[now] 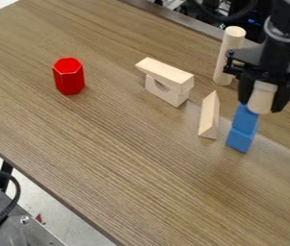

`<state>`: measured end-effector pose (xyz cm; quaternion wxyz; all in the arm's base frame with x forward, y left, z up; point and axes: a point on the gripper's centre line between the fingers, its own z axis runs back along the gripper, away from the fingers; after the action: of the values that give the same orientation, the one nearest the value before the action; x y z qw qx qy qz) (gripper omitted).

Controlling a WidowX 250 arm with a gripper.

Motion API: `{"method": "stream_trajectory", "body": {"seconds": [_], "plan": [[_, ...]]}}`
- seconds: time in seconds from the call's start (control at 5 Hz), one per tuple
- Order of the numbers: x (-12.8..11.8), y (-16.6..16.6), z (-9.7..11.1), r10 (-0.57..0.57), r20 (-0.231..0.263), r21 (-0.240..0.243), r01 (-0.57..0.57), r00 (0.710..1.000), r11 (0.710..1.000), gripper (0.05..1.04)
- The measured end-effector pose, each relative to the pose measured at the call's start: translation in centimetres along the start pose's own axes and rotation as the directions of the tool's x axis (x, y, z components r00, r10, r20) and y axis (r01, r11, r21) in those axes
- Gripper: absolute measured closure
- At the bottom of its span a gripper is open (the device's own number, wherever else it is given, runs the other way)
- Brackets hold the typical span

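Tool (261,104) clamped on pale wooden cylinder (261,97), blue blocks (242,130) just below, wooden triangular block (209,115) near

a red hexagonal block (68,77) stands on the wood-grained counter (115,153), well apart from the pale wooden pieces. one pale slab (165,72) lies on top of a notched block (166,94), with a pale wedge (209,116) near them. a tall pale cylinder (229,56) stands near the counter's far edge. at the lower left, a black cable (14,204) curves over metal equipment (27,232), above a light floor (74,222).
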<state>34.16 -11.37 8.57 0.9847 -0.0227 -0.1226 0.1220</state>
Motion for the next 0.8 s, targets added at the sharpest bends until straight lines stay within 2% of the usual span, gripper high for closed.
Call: {"method": "stream_trajectory", "body": {"seconds": [0.8], "plan": [[0.39,0.24,-0.21,-0.031,0.055,-0.006,0.032,0.998,0.999,0.525]]}}
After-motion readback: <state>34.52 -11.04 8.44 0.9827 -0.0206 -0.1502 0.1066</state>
